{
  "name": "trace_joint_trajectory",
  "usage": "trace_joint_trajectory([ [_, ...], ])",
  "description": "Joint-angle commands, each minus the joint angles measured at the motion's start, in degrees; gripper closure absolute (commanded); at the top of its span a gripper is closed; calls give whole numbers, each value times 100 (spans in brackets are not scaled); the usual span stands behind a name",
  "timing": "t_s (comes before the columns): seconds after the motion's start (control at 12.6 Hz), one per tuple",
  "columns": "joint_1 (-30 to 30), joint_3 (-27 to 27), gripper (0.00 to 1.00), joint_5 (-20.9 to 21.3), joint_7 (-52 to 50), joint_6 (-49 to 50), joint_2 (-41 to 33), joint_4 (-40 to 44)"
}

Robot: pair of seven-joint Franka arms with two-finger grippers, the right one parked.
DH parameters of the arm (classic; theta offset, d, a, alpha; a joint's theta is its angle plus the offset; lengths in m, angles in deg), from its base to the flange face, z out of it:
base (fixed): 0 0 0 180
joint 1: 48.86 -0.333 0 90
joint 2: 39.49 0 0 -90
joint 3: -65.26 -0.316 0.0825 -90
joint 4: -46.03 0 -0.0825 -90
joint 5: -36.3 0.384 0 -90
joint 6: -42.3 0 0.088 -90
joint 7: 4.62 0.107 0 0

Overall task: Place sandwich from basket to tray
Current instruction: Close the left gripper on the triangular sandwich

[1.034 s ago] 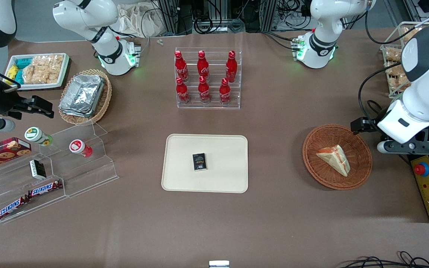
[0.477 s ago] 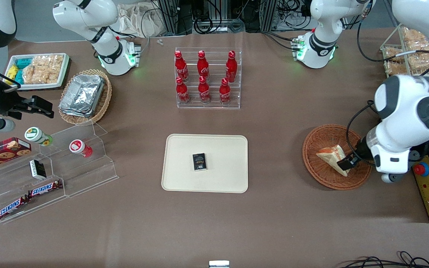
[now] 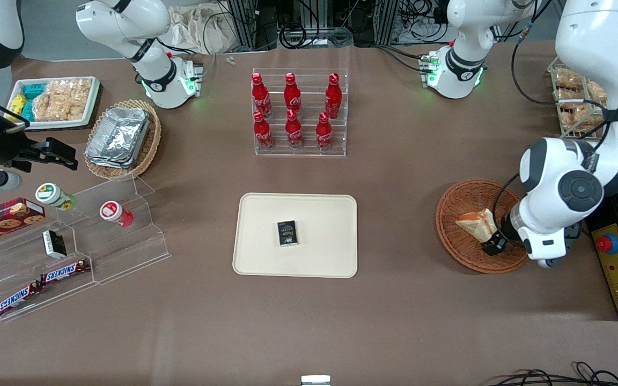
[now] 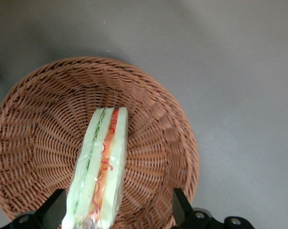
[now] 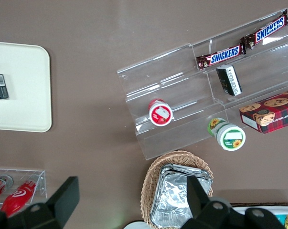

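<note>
Six red cola bottles fill a clear rack.

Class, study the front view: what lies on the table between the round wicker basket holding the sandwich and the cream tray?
Nothing: bare brown table between the basket and the tray. The gripper is open, above the sandwich.
</note>
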Motion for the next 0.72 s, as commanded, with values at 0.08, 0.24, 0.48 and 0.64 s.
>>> trace_joint_trajectory([
  [0.08, 2, 2, 0, 174, -258, -98, 86, -159],
  [0.24, 2, 2, 0, 174, -267, -116, 200, -264],
  [0.48, 1, -68, 0, 182, -258, -352, 305, -501],
  [0.64, 2, -103, 0, 174, -258, -546, 463, -485],
])
